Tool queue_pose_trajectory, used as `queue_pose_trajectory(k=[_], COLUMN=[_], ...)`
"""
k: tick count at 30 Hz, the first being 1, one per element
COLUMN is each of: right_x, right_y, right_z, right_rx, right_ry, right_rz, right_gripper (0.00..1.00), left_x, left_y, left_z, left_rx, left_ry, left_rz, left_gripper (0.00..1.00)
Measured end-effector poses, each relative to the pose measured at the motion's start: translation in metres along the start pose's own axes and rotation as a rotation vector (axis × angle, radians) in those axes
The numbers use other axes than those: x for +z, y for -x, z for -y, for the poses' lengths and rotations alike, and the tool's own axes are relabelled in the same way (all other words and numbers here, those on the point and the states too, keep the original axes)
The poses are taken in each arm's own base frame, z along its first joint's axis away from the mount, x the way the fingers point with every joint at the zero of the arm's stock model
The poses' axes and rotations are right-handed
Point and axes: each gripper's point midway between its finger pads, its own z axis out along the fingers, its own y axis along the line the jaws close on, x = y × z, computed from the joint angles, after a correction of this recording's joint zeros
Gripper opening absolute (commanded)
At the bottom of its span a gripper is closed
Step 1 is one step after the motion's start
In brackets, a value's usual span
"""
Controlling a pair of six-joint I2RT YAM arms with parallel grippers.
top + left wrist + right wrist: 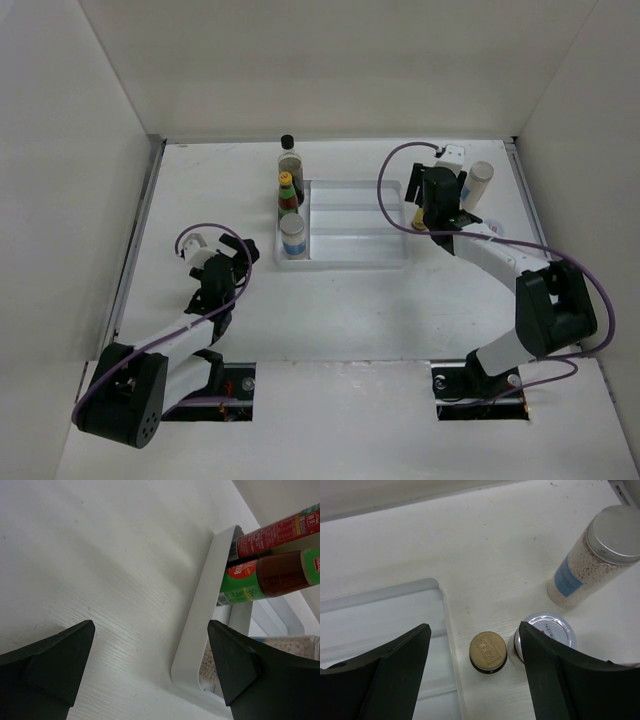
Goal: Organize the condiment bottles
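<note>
White laminate covers the table [200,320], and a white ridged tray [360,258] lies near its middle. Three condiment bottles stand in a row along the tray's left edge. A tall clear black-capped bottle [289,160] is at the far end. A green-and-red sauce bottle with a yellow cap [287,193] is in the middle, touching or nearly touching the black-capped one. A silver-lidded shaker of white granules [293,236] is at the near end. The rest of the tray holds nothing.

Four more containers stand on the table to the right of the tray. A small gold-capped amber bottle [489,652] is just beside the tray's right rim. A silver-lidded jar [547,630] is right against it, partly hidden behind a finger. Farther right and close to that pair is a blue-labelled shaker of white granules [590,560], upright with a grey metal lid.

The right gripper [473,628] hangs above the gold-capped bottle. Its jaws are spread, one on each side of the cap, and grip nothing.

The left gripper [150,630] sits low over the table, near the tray's front left corner and pointing at it. Its jaws are spread wide and hold nothing. In the left wrist view the tray's rounded corner shows between its fingers, and the sauce bottle above the right one.
</note>
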Motion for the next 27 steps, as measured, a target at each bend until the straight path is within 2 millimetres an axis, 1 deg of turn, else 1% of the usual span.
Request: queue_pose_trajectory(k=[2,4,10,13,14,16,20,23,25,27], right_x=[0.004,0.008,0.018,0.021,0.021,0.021,0.021,0.015,0.007,0.0], right_y=[-0.005,-0.008,-0.023,-0.031,-0.032,-0.033,-0.031,-0.022,-0.012,0.004], right_z=[0.005,0.009,0.009,0.007,0.007,0.007,0.008,0.007,-0.003,-0.023], right_rx=[0.004,0.018,0.064,0.07,0.075,0.076,0.079,0.057,0.04,0.02], right_ry=[-0.015,-0.02,-0.009,-0.001,0.001,-0.001,-0.012,-0.019,-0.001,0.038], right_rz=[-0.014,-0.022,-0.066,-0.085,-0.089,-0.091,-0.084,-0.057,-0.031,0.004], right_gripper=[0.74,0.69,0.61,0.47,0.4,0.34,0.31,0.31,0.32,0.32], left_x=[0.0,0.0,0.001,0.001,0.001,0.001,0.001,0.0,0.0,0.001], left_y=[-0.002,-0.003,-0.005,-0.005,-0.005,-0.005,-0.005,-0.005,-0.005,-0.005], left_z=[-0.001,-0.001,0.0,0.001,0.002,0.003,0.004,0.004,0.004,0.004], left_rx=[0.002,0.004,0.005,0.002,0.001,0.0,-0.001,-0.001,-0.001,-0.002], left_ry=[0.001,0.0,-0.005,-0.01,-0.012,-0.018,-0.022,-0.024,-0.024,-0.025], left_rz=[-0.008,-0.013,-0.023,-0.02,-0.019,-0.021,-0.023,-0.025,-0.026,-0.026], left_gripper=[1.0,1.0,1.0,1.0,1.0,1.0,1.0,1.0,1.0,1.0])
